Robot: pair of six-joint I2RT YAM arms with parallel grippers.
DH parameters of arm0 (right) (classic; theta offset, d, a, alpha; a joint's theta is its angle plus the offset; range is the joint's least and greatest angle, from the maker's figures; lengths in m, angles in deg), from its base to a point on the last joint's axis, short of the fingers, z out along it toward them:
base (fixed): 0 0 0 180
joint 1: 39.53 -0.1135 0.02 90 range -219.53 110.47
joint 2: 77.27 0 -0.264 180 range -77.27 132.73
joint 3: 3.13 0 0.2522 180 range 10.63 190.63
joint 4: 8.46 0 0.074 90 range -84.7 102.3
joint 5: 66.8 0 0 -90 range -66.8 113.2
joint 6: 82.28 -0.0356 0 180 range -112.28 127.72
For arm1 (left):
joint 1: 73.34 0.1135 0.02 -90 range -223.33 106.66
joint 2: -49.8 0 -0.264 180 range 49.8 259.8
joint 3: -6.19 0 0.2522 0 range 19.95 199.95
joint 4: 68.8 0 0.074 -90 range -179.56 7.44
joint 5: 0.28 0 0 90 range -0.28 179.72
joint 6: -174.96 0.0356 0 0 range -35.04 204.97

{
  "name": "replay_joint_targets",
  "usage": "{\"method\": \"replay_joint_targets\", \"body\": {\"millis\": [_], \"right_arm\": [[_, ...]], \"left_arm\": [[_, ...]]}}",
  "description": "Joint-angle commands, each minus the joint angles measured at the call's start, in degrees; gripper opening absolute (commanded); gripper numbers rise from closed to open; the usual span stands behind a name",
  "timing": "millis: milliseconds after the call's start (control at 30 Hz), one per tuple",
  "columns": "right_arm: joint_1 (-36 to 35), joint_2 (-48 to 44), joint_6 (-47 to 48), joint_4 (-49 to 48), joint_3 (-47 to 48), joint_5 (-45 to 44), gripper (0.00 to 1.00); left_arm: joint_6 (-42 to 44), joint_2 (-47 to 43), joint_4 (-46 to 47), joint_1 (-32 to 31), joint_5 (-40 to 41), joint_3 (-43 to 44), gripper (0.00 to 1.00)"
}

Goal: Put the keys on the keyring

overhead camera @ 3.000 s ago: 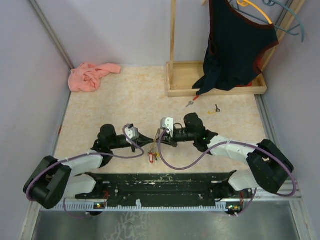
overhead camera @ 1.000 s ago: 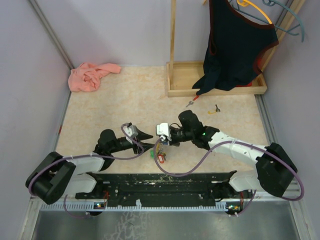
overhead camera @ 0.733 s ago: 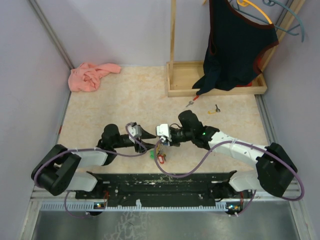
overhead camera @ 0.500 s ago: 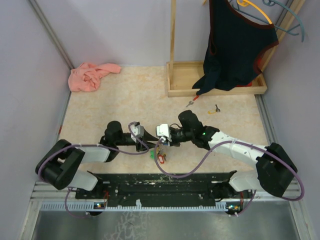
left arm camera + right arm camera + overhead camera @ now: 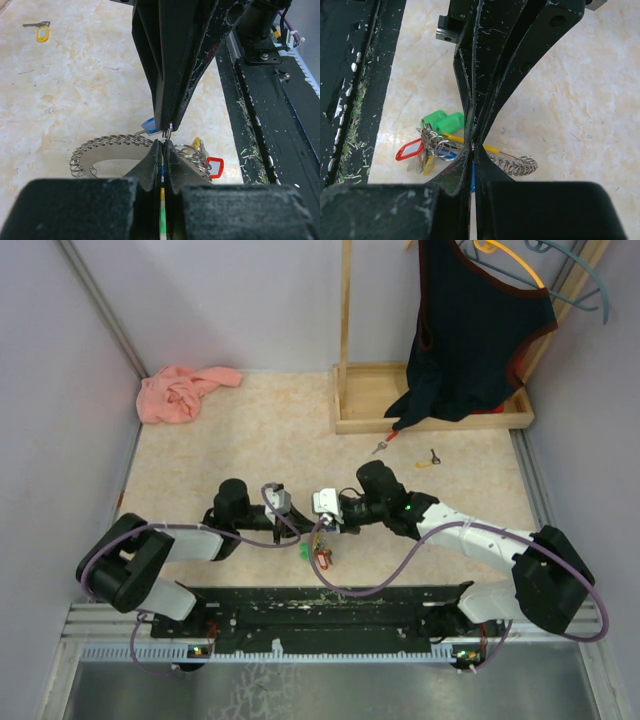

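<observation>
Keyring of grey metal (image 5: pixel 434 141), bunched with green, red and yellow plastic tags and a coiled silvery chain (image 5: pixel 514 165), hangs above the marbled beige table (image 5: pixel 250 440) near its front edge. The black left gripper (image 5: pixel 163 145) and black right gripper (image 5: pixel 473 149) meet tip to tip just at 12 o'clock of it. The right gripper's jaws are closed, nipping a small loop of the keyring. The left jaws are pressed together; they pinch the small loop too. A tiny blue-capped key (image 5: pixel 148 125) sits by the chain. A red-capped key (image 5: pixel 384 444) and a yellow-capped key (image 5: pixel 427 461) lie well apart at 1 o'clock, near the wooden tray (image 5: pixel 360 425).
</observation>
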Motion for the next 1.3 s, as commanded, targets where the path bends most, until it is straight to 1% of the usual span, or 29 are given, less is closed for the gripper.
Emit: {"method": "replay_joint_targets", "body": {"millis": [0,100,167,300,400,533,767,933,967,1000,1100,1267], "right_arm": [[-0.4,-2.5,0.0,-2.5,3.0,0.5,0.00],[-0.4,-4.8,-1.3,-3.6,1.0,-1.7,0.00],[-0.4,-6.2,-2.3,-4.8,-0.6,-2.6,0.00],[-0.4,-7.3,-3.6,-6.9,-3.3,-3.4,0.00],[-0.6,-7.0,-4.4,-8.8,-4.8,-3.3,0.00],[-1.4,-5.5,-5.7,-12.6,-6.9,-3.3,0.00],[-3.4,-2.1,-6.9,-18.3,-7.5,-3.5,0.00],[-3.2,-2.2,-7.2,-20.7,-7.8,-5.7,0.00],[-2.9,-2.6,-7.1,-20.5,-7.6,-5.9,0.00],[-2.4,-3.0,-7.0,-20.0,-7.3,-5.8,0.00],[-1.3,-3.8,-5.5,-17.1,-5.6,-5.8,0.00],[-0.3,-4.2,-3.3,-13.9,-3.3,-5.2,0.00]], "left_arm": [[-0.8,-0.7,0.8,0.2,1.7,-0.1,0.01],[-3.7,-2.8,1.7,0.5,7.2,-1.4,0.01],[-7.3,-4.0,3.9,0.5,10.8,-2.5,0.01],[-16.7,-4.7,11.7,0.5,16.7,-4.8,0.01],[-24.5,-5.3,17.2,0.5,19.6,-6.1,0.01],[-31.6,-4.9,23.6,0.1,23.4,-7.3,0.01],[-37.3,-3.3,30.5,-2.1,29.9,-8.6,0.01],[-36.9,-4.0,29.9,-2.6,33.1,-9.7,0.01],[-36.3,-4.2,29.4,-2.6,33.1,-9.9,0.02],[-35.6,-4.5,28.6,-2.6,33.1,-10.1,0.07],[-33.0,-5.8,24.9,-2.5,32.8,-10.6,0.27],[-28.0,-10.1,15.8,-1.9,33.0,-10.7,0.51]]}}
